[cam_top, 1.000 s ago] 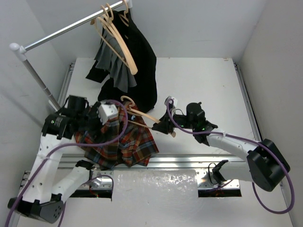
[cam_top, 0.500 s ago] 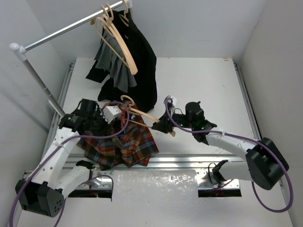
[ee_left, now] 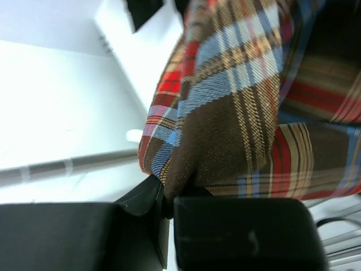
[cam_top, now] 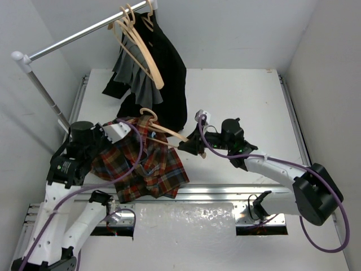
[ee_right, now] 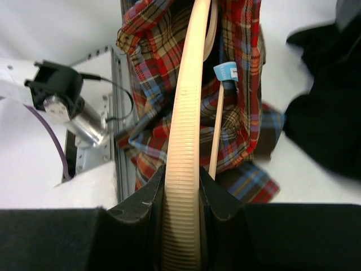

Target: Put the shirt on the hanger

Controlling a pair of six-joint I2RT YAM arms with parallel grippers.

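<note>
The red, orange and navy plaid shirt (cam_top: pixel 148 169) lies bunched at the table's front left, draped over one end of the pale tan hanger (cam_top: pixel 164 131). My right gripper (cam_top: pixel 192 148) is shut on the hanger's other arm; in the right wrist view the ribbed hanger (ee_right: pixel 189 130) runs out from between the jaws (ee_right: pixel 183 195) into the shirt (ee_right: pixel 149 62). My left gripper (cam_top: pixel 125 127) is at the shirt's far left edge. In the left wrist view it (ee_left: pixel 168 199) is shut on a fold of the plaid shirt (ee_left: pixel 225 107).
A clothes rail (cam_top: pixel 79 35) crosses the back left, carrying spare tan hangers (cam_top: pixel 138 48), a black garment (cam_top: pixel 169 73) and a grey garment (cam_top: pixel 138 84) that hang down to the table. A metal strip (cam_top: pixel 225 191) and a plastic sheet (cam_top: pixel 186 221) line the near edge.
My left gripper has shut on the shirt's edge and pulled it up and to the left. The hanger in my right gripper has shifted slightly toward the back left.
</note>
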